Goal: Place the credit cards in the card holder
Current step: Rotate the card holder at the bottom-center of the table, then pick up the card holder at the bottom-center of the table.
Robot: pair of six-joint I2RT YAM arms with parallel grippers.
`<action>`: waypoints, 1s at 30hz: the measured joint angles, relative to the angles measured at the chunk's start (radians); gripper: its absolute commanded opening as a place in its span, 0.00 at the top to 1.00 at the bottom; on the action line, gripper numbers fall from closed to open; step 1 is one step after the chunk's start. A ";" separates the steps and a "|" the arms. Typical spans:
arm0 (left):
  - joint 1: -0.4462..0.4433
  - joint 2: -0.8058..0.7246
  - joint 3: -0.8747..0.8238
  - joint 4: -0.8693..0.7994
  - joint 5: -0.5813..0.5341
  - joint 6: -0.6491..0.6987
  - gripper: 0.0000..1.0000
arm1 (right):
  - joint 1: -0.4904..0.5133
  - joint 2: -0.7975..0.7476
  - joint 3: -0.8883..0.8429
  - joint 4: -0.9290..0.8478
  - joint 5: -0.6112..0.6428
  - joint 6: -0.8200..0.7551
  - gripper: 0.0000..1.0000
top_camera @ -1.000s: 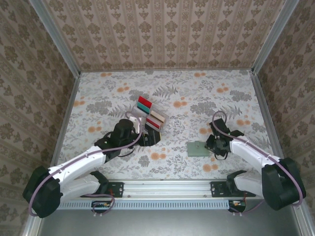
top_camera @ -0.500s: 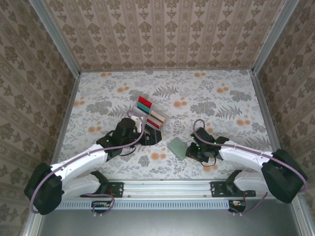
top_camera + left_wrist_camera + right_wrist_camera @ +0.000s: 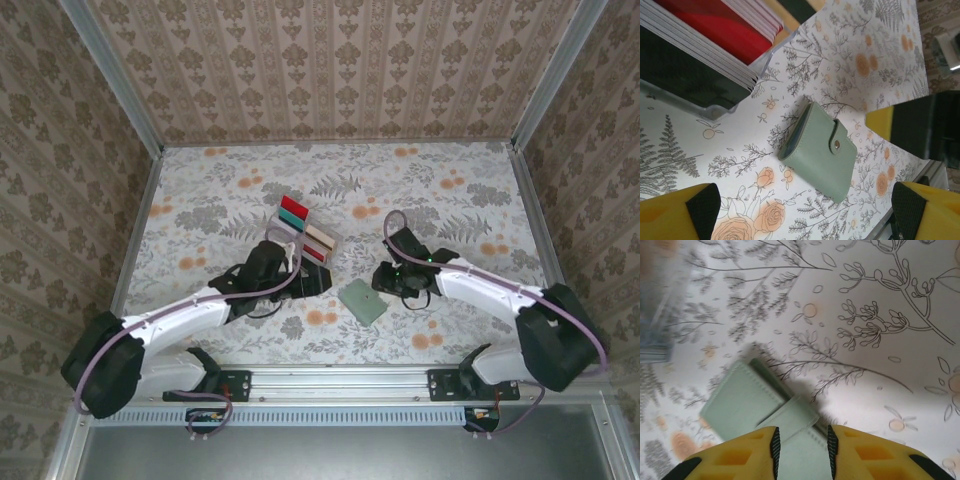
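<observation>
holder: flat on the table, folded shut, in the gap between the two claws and a lot closer to the right one. It sits to the near-right of the rack, apart from it.
holder heading: from the top cam it's turned like a diamond, one corner aimed at the back wall and one at the arm bases, so no edge lines up with the table edge.
long axis: honestly it's close to square. From above the longer edges look like they run far-left to near-right, same slant as the rack, but I wouldn't swear on it.
snap tab: face up, buttoned, wrapping over the edge that faces the right claw.
left claw: fingers spread wide with nothing in them, hanging just off the near end of the rack. Its cam looks down at the holder through the gap.
right claw: fingers only a narrow slit apart, at the holder's tab edge, with the green tab showing in the slit. Can't tell if it's actually pinching or just hanging over it.
cards: standing on edge in the rack, red and teal at the far end, beige and another red further along. The left wrist cam shows a red one and a black one up close.
rack: clear plastic, long axis slanted far-left to near-right.
</observation>
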 measured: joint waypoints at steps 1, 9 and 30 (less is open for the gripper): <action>-0.004 0.012 0.000 0.006 0.000 -0.013 0.10 | 0.000 0.031 -0.001 0.014 -0.014 -0.010 0.69; -0.042 0.090 -0.003 0.100 0.000 -0.116 0.21 | 0.065 0.109 -0.037 0.109 -0.087 -0.010 0.72; -0.183 0.102 -0.069 0.126 -0.065 -0.334 0.29 | 0.193 -0.077 -0.203 0.159 -0.079 0.206 0.75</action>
